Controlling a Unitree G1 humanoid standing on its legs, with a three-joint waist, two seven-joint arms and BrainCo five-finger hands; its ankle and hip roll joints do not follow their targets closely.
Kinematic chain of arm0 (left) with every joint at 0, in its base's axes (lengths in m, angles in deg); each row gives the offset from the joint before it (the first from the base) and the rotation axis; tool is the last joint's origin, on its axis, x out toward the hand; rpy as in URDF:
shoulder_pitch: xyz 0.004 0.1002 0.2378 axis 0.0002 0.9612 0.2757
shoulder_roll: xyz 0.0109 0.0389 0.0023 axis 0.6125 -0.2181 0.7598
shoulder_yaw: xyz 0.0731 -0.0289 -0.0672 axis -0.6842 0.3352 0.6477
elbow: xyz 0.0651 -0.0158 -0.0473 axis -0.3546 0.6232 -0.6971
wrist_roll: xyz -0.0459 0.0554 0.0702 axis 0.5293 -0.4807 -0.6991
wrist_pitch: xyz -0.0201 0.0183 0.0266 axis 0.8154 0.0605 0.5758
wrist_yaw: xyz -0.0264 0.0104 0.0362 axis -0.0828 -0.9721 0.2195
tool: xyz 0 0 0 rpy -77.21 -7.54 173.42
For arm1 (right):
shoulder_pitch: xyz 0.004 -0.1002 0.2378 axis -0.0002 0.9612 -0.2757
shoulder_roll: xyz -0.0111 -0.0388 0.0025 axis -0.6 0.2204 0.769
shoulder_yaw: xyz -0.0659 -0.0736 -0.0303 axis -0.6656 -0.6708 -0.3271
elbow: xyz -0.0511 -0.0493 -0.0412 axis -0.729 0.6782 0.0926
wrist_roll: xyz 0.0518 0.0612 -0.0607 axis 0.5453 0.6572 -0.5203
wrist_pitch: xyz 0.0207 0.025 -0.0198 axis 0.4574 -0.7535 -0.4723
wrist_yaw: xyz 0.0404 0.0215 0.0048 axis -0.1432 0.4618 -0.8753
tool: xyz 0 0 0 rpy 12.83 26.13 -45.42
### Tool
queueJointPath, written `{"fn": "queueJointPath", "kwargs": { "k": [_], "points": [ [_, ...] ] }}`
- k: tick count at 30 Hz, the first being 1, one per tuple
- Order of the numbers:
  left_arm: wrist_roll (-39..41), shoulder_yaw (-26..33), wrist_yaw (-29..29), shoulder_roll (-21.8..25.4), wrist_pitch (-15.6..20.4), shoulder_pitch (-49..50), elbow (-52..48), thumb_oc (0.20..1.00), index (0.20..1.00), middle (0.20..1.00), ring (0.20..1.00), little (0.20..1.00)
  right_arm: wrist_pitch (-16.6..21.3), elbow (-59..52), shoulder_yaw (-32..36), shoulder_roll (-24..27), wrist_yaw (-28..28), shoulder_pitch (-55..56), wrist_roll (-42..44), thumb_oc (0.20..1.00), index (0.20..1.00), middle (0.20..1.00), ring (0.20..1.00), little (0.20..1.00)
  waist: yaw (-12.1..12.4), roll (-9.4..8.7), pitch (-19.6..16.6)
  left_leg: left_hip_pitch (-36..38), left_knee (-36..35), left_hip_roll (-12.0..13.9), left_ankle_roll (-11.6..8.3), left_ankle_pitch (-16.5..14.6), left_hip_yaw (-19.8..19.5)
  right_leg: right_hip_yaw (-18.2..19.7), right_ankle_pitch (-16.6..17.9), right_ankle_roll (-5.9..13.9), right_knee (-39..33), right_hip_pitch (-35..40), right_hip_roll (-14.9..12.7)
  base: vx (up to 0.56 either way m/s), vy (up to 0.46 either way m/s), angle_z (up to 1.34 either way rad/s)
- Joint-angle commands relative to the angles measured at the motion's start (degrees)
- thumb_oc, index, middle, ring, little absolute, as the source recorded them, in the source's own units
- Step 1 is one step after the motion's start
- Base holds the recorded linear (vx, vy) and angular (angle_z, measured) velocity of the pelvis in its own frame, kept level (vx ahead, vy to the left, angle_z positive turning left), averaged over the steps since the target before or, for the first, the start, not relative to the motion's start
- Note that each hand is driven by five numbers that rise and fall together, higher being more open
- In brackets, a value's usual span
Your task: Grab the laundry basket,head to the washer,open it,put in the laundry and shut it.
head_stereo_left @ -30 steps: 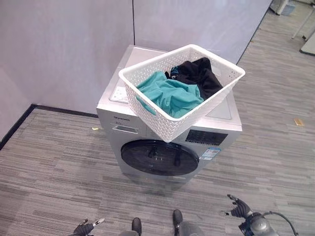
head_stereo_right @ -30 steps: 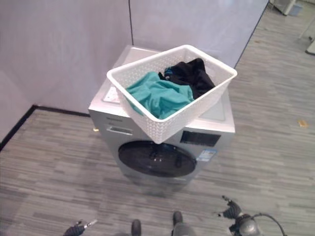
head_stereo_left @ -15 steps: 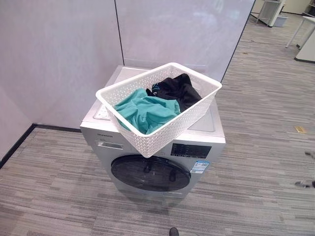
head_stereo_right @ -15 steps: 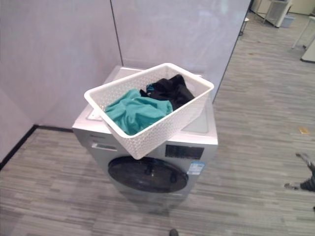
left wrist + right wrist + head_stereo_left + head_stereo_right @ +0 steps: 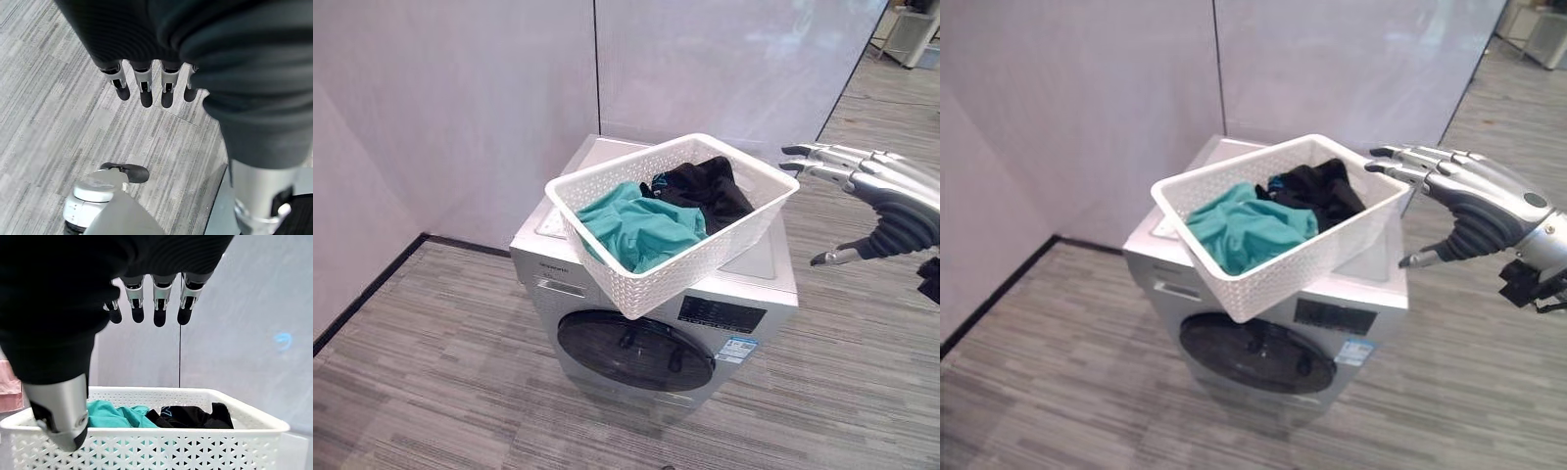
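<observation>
Your right hand [image 5: 1474, 201] has its fingers [image 5: 1410, 157] stretched out straight and spread loosely, thumb [image 5: 1425, 257] held apart below them, gripping nothing. The fingertips sit just beside the far right corner of the basket [image 5: 700, 264], close to the rim but apart from it. The palm faces the basket, and the arm comes in from the right at about rim height. In the right wrist view the fingers [image 5: 159, 303] hang relaxed above the basket [image 5: 161, 443], with open air between them and it.

Your left hand [image 5: 161, 58] is low over the grey floor [image 5: 58, 117]; its fingers [image 5: 145, 88] point down, relaxed, holding nothing.

One white lattice basket, set skewed on the top of one silver washer [image 5: 759, 279], its near corner jutting out past the washer's front edge. Two pieces of laundry inside: one teal cloth [image 5: 641, 230] on the near left side, one black cloth [image 5: 710, 186] on the far right side, the two touching. The washer's round dark door [image 5: 636, 351] is closed. The washer stands against a pale wall [image 5: 460, 98].
</observation>
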Motion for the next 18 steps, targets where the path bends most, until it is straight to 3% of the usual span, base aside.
{"fn": "queueJointPath", "kwargs": {
  "k": [1,10,16,18],
  "points": [
    [1.5,-1.6,-0.6,2.1,0.5,-3.9,2.8,1.0,1.0,1.0,1.0,1.0,-1.6,3.4,-4.8,3.0,-2.0,-2.1,6.6,1.0,1.0,1.0,1.0,1.0,1.7,-3.32,-0.1,-2.6,0.4,-0.3,-1.02,2.9,-1.1,-0.2,-1.6,1.46,0.4,1.8,-0.2,0.0,-0.05,0.09],
    [2.7,-2.2,-1.2,1.8,0.1,-3.2,4.0,1.0,1.0,1.0,1.0,1.0,-3.4,6.9,-15.4,4.9,-6.0,-8.3,12.0,1.0,1.0,1.0,1.0,1.0,2.1,-3.85,0.1,-2.8,0.4,0.2,-1.4,3.0,-1.6,-1.1,-1.9,1.37,0.4,2.1,0.0,0.01,-0.024,0.05],
    [2.7,-2.2,-1.5,1.6,0.0,-2.7,4.2,1.0,1.0,1.0,1.0,1.0,-3.8,8.5,-21.5,6.2,-6.3,-13.5,10.5,1.0,1.0,1.0,1.0,1.0,2.6,-4.18,0.1,-2.6,0.4,-0.1,-1.13,2.7,-2.1,-1.6,-2.2,1.42,0.4,2.6,-0.2,0.02,0.012,0.11],
    [2.5,-2.1,-1.5,1.6,0.1,-2.4,4.4,1.0,1.0,1.0,1.0,1.0,-4.2,10.2,-23.5,4.5,-4.5,-15.5,7.5,1.0,1.0,1.0,1.0,1.0,2.8,-4.26,0.1,-2.4,0.4,-0.3,-0.92,2.4,-2.2,-1.8,-2.2,1.54,0.4,2.9,-0.5,0.03,0.038,0.05]
  ]
}}
